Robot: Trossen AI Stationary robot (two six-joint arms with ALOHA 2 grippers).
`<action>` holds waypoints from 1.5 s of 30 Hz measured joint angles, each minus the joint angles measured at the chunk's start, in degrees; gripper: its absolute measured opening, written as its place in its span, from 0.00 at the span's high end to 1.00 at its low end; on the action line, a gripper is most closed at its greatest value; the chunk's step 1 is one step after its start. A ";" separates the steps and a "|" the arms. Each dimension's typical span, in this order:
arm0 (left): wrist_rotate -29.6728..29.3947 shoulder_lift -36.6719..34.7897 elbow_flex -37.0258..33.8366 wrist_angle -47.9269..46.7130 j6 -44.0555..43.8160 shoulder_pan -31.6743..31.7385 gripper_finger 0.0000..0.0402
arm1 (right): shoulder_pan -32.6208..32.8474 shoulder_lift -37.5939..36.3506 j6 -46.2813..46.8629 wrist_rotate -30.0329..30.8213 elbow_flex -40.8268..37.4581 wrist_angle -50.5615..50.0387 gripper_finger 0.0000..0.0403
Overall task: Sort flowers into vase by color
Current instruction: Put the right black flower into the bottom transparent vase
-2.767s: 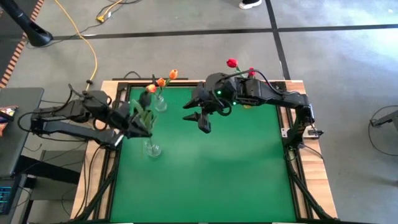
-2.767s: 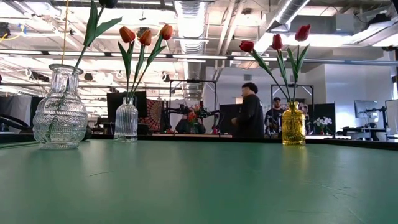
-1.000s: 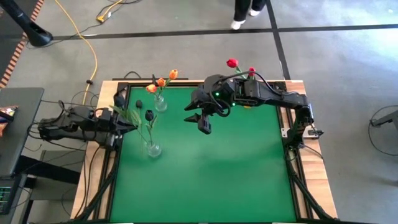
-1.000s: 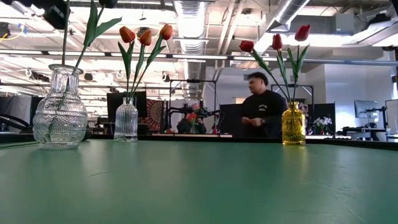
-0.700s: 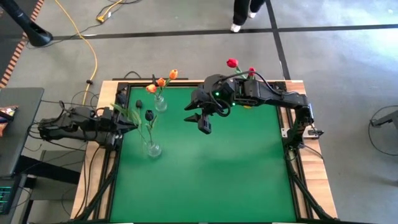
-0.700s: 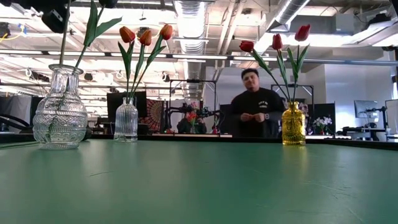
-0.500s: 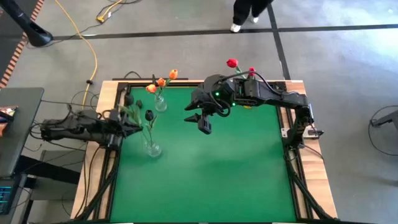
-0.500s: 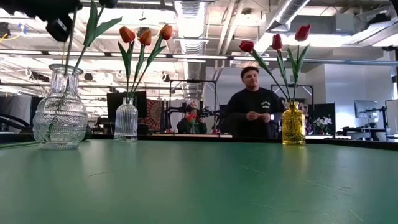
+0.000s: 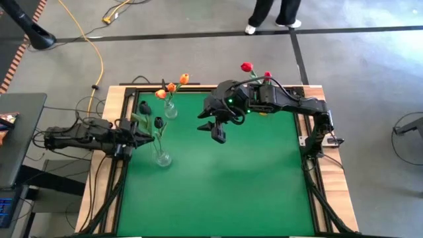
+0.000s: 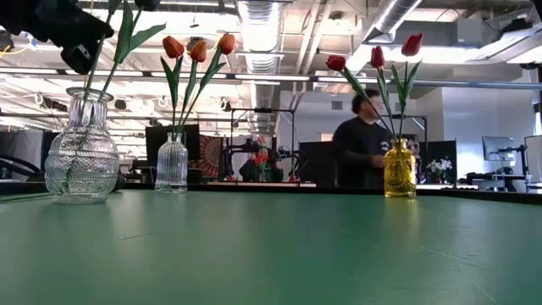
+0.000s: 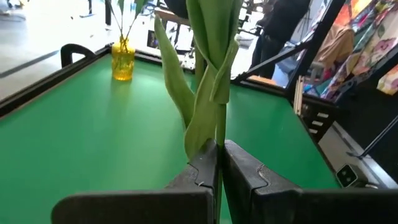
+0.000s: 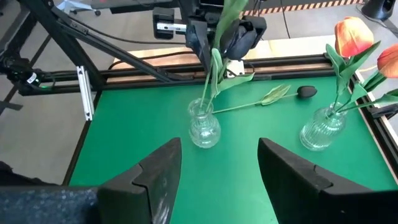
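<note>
The left claw (image 9: 147, 134) is moving back in from the tabletop's nine o'clock edge toward the round clear vase (image 9: 160, 157), having been drawn farther out over the wooden frame a second ago. It is clamping tight on a dark tulip's stem (image 11: 219, 124), leaves rising straight out from between the fingers, and carrying the stem toward the vase mouth; the low view shows it hanging just above the neck. One dark tulip (image 9: 158, 121) is already standing in that vase, and another dark tulip (image 12: 283, 93) is lying on the green tabletop (image 9: 231, 178) beside it, so the dark group is, I judge, partly sorted. Farther out, toward eleven o'clock, the ribbed clear vase (image 9: 170, 110) is holding the orange tulips (image 9: 171, 86). The right claw (image 9: 210, 125) is hovering partly open and empty near the centre, and behind it at one o'clock the yellow vase (image 10: 400, 170) is holding the red tulips (image 10: 375, 58).
</note>
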 joint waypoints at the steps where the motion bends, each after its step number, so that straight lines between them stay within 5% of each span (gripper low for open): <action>1: -0.04 0.00 0.00 -0.04 -0.25 0.00 1.00 | 0.00 0.00 0.01 0.01 0.01 -0.03 0.41; 23: -3.66 0.00 -0.02 -1.05 -2.01 0.01 1.00 | 0.35 0.00 0.19 -0.01 0.02 -1.14 0.41; 32: -3.06 -0.04 -7.74 3.63 -5.51 0.00 1.00 | 2.06 0.00 -1.32 -0.01 0.02 -1.46 0.41; 45: -3.27 -0.02 -8.37 3.02 -7.01 0.00 0.95 | 3.02 0.00 -3.33 -0.01 0.02 -2.71 0.41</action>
